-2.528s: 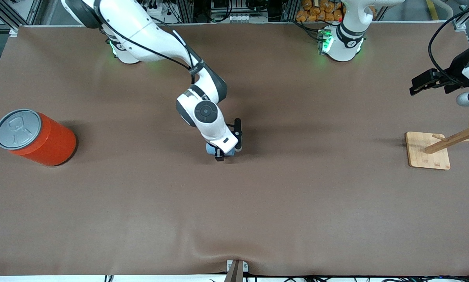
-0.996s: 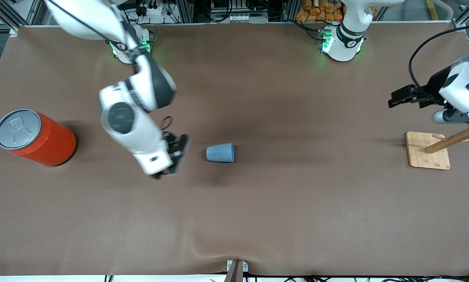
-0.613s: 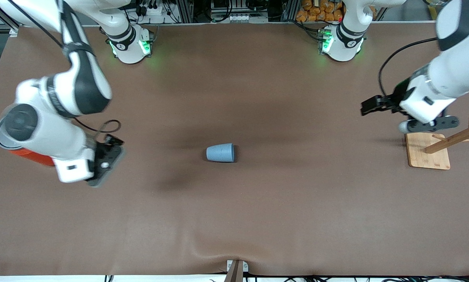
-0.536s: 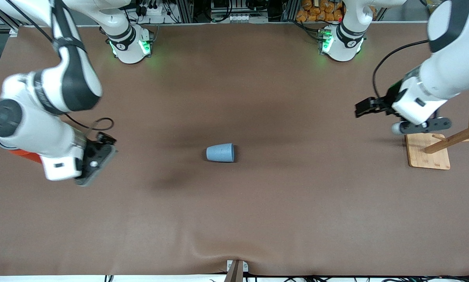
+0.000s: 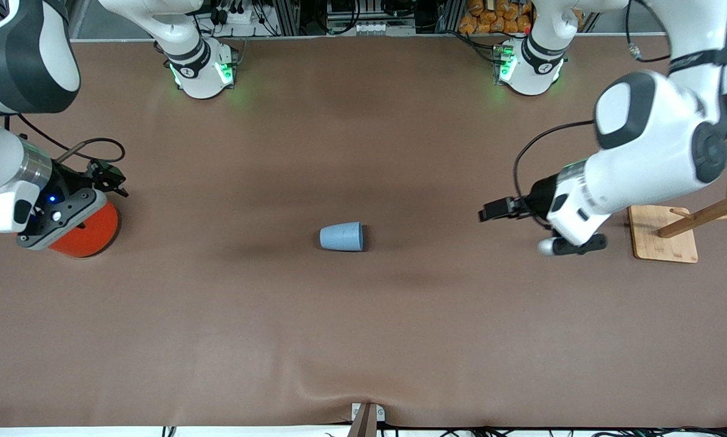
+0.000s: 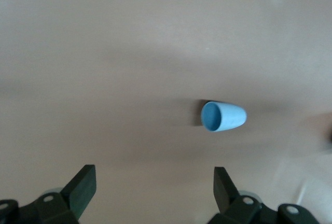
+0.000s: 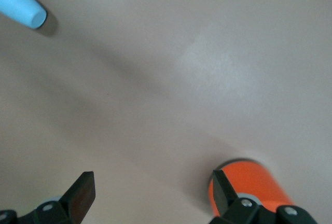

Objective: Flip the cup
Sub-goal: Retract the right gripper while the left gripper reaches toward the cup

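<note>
Two arms hang over the brown counter (image 5: 363, 328), one at each end, with the cup (image 5: 342, 236) lying free between them. The cup is on its side near the middle of the counter, its wide mouth toward the left arm's end and its narrow base toward the right arm's end; in the left wrist view the cup (image 6: 223, 116) shows its open mouth to the camera. Nothing touches it.

The left gripper (image 5: 498, 210) is in the air over bare counter between the cup and the wooden stand (image 5: 664, 233), well apart from the cup. Its fingers (image 6: 83, 189) are spread wide and grasp nothing.

The right gripper (image 5: 105, 176) is over the orange can (image 5: 87, 233) at the right arm's end, and the arm covers most of the can from the front camera. Its fingers (image 7: 83, 193) are likewise released and empty; the right wrist view has the can (image 7: 254, 182) just beside one finger and the cup (image 7: 21, 3) far off.
</note>
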Controlling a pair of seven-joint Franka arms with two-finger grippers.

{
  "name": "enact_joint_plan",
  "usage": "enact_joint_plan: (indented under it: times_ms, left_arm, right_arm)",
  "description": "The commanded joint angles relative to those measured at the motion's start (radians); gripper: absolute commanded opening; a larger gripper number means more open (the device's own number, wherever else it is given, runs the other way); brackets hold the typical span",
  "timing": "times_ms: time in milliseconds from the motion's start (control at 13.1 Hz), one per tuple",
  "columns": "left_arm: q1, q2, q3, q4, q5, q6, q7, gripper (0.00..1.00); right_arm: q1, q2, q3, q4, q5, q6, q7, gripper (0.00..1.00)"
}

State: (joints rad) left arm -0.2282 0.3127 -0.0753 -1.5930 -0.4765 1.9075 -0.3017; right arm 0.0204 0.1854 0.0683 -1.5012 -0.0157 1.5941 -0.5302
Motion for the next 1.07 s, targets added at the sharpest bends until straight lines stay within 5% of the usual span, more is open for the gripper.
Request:
enact_joint_plan:
  times_ms: [0, 460, 766, 996]
  left_arm:
    - [0.001, 0.084, -0.047, 0.015, -0.133, 0.111, 0.042, 1.00]
    - [-0.020, 0.242, -0.086, 0.012, -0.532, 0.217, 0.438, 1.00]
    - [-0.025, 0.380, -0.106, 0.007, -0.900, 0.216, 0.825, 1.00]
    - [-0.033, 0.437, -0.119, -0.010, -0.991, 0.216, 0.926, 1.00]
  right_arm:
    - [-0.017, -0.081, 0.004, -0.077, 0.008, 0.003, 0.148, 1.00]
    - [-0.037, -0.103, -0.039, -0.074, 0.008, -0.017, 0.349, 1.00]
    - [-0.042, -0.138, -0.082, -0.076, 0.011, -0.031, 0.404, 1.00]
    - [-0.034, -0.175, -0.102, -0.076, 0.016, -0.074, 0.452, 1.00]
